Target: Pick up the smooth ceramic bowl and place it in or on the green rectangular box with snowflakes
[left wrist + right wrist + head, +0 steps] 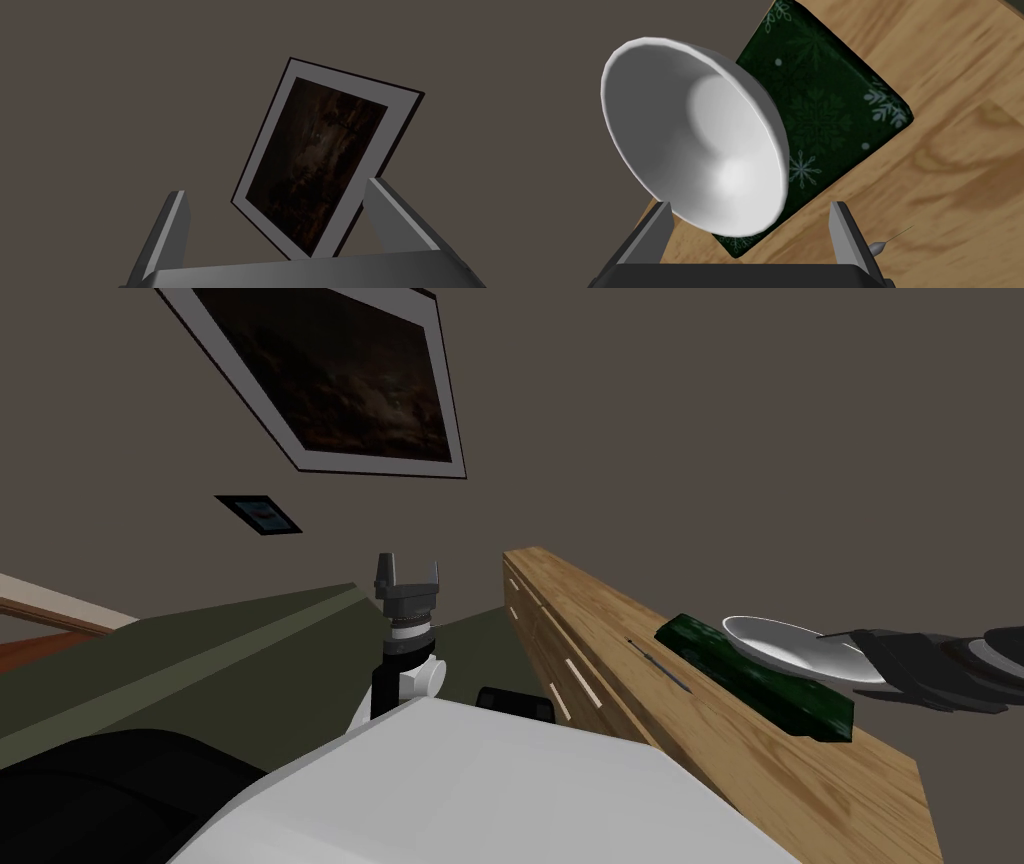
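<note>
Head view: the white bowl [795,648] sits on the green snowflake box [775,686] on the wooden dresser [620,628], with the right gripper [850,646] at its rim and the left gripper [408,566] raised, well apart. Left wrist: fingers spread wide, holding nothing. Right wrist: fingers spread, with the bowl just ahead of them on the box and apparently not pinched. Placement looks done; you've only the retreat left.

one white bowl [692,135], one green box [822,110], two framed pictures [340,378]
</note>
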Robot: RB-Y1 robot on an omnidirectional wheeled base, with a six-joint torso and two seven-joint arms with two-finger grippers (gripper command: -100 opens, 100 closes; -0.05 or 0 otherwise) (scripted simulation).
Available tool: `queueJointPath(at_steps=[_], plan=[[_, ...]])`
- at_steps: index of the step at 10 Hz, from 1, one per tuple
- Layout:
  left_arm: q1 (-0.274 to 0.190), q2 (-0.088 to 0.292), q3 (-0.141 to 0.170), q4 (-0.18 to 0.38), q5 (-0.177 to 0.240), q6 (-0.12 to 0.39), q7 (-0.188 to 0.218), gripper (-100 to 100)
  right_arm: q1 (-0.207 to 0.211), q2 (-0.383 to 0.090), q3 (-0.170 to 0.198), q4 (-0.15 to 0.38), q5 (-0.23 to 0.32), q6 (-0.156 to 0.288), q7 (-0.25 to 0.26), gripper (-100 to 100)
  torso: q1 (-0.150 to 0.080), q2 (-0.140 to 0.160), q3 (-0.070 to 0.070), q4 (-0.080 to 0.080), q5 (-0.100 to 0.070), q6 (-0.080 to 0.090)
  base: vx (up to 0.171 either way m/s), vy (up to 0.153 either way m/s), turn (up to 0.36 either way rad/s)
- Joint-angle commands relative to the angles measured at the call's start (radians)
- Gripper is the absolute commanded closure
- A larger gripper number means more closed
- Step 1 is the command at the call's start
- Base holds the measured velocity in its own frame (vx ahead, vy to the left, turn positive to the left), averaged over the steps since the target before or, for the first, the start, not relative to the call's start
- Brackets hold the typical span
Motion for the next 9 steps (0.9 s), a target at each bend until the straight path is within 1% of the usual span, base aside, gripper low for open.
queueJointPath(at_steps=[1, 2, 3, 5, 9], plan=[[0.0, 0.0, 0.0, 0.0, 0.0, 0.0, 0.0, 0, 0.017, 0.014, -0.044, 0.006, 0.03, -0.011, -0.009, -100, 0.0, 0.0, 0.0, 0.0, 0.0, 0.0, 0.0, 0.0, 0.0], [0.0, 0.0, 0.0, 0.0, 0.0, 0.0, 0.0, 0, 0.006, 0.001, -0.053, -0.003, 0.023, -0.031, 0.006, -100, 0.0, 0.0, 0.0, 0.0, 0.0, 0.0, 0.062, -0.005, -0.201], [0.0, 0.0, 0.0, 0.0, 0.0, 0.0, 0.0, 0, -0.005, -0.013, -0.063, -0.011, 0.017, -0.052, 0.02, -100, 0.0, -0.003, -0.001, 0.0, 0.0, 0.001, 0.086, 0.061, -0.28], [0.0, 0.0, 0.0, 0.0, 0.0, 0.0, 0.0, 0, -0.015, -0.026, -0.072, -0.019, 0.011, -0.073, 0.035, -100, 0.005, -0.004, -0.002, -0.001, 0.001, 0.0, 0.059, 0.065, -0.201], [0.0, 0.0, 0.0, 0.0, 0.0, 0.0, 0.0, 0, -0.015, -0.026, -0.072, -0.019, 0.011, -0.073, 0.035, -100, -0.001, 0.0, 0.0, 0.0, 0.0, 0.0, 0.0, 0.0, 0.001]])
